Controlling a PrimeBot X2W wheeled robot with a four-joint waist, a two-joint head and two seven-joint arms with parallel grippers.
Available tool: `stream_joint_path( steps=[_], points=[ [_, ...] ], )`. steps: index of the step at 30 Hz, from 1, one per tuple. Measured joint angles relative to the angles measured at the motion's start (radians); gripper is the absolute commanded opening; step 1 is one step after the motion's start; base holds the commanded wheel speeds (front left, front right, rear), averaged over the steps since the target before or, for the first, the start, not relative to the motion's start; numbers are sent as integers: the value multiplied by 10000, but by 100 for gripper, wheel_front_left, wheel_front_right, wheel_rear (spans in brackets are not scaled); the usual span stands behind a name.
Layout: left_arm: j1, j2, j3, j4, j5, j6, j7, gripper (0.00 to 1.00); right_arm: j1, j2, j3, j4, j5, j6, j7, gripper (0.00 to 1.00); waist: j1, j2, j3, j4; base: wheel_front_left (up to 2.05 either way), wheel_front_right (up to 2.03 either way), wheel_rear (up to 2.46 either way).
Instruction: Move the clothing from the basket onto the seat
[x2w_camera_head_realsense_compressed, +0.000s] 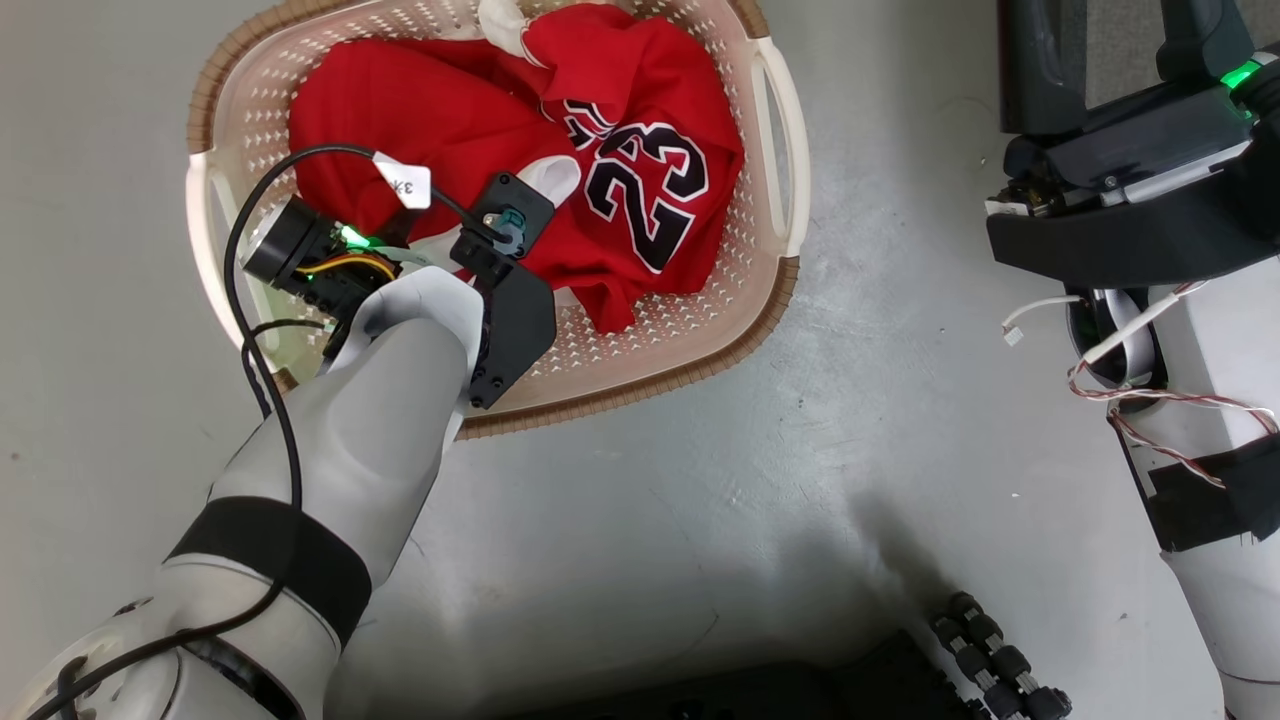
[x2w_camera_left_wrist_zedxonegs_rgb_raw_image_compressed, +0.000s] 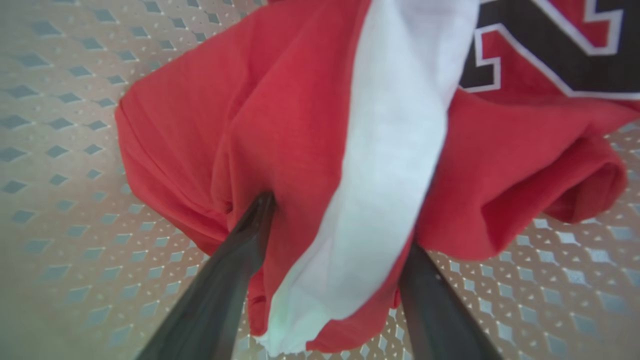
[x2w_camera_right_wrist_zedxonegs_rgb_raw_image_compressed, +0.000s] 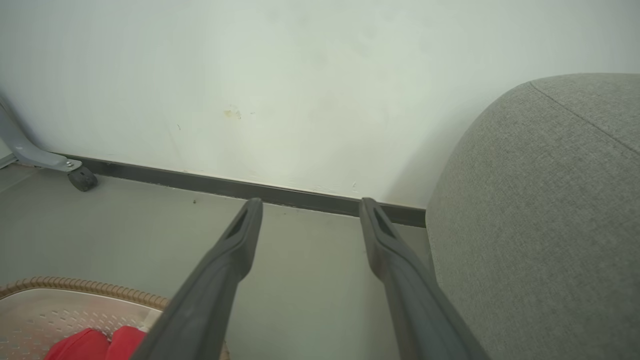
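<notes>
The cream basket (x2w_camera_head_realsense_compressed: 770, 300) stands on the grey floor and holds the clothing. A red jersey (x2w_camera_head_realsense_compressed: 640, 190) numbered 23 lies on its right side, and a plain red garment (x2w_camera_head_realsense_compressed: 400, 110) lies to the left. My left forearm (x2w_camera_head_realsense_compressed: 380, 420) reaches down into the basket. In the left wrist view my left gripper (x2w_camera_left_wrist_zedxonegs_rgb_raw_image_compressed: 340, 225) is open and straddles a red fold with a white stripe (x2w_camera_left_wrist_zedxonegs_rgb_raw_image_compressed: 395, 150). Its left fingertip (x2w_camera_left_wrist_zedxonegs_rgb_raw_image_compressed: 262, 205) presses into the cloth. My right gripper (x2w_camera_right_wrist_zedxonegs_rgb_raw_image_compressed: 310, 204) hangs open and empty over the floor, beside the grey seat (x2w_camera_right_wrist_zedxonegs_rgb_raw_image_compressed: 540, 225).
A white wall with a dark baseboard (x2w_camera_right_wrist_zedxonegs_rgb_raw_image_compressed: 300, 192) runs behind the floor. A grey frame leg on a caster (x2w_camera_right_wrist_zedxonegs_rgb_raw_image_compressed: 82, 179) stands at the left. The basket rim (x2w_camera_right_wrist_zedxonegs_rgb_raw_image_compressed: 75, 286) shows at the lower left. My right forearm (x2w_camera_head_realsense_compressed: 1220, 560) stands right of the basket.
</notes>
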Motion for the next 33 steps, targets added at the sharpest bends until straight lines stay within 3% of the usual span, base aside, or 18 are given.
stream_joint_path(
  steps=[2,3,5,12,28,33],
  points=[
    [-37,-6,-50,36,10,0,-33,100,0,0,-12,2,-27,40,0,100,0,0,53,-33,0,0,0],
    [-49,-6,-73,54,13,0,-54,94,0,6,-13,2,-27,40,0,100,0,0,66,-46,0,0,0],
    [-64,-4,-100,111,50,0,-169,0,0,52,-15,19,-27,44,0,100,0,0,73,-66,0,0,0],
    [-47,-4,-4,182,-31,2,-606,0,8,146,-109,441,-27,142,0,100,0,-1,-170,-96,0,0,0],
    [851,-17,1340,-180,-1856,-182,-2316,0,149,77,-268,1793,-27,631,0,100,-1,-2,-1689,247,0,0,0],
    [1396,-15,1348,-619,-2173,-263,-2679,0,430,102,-268,2243,-25,675,0,100,-1,-2,-2322,412,0,0,0]
  ],
)
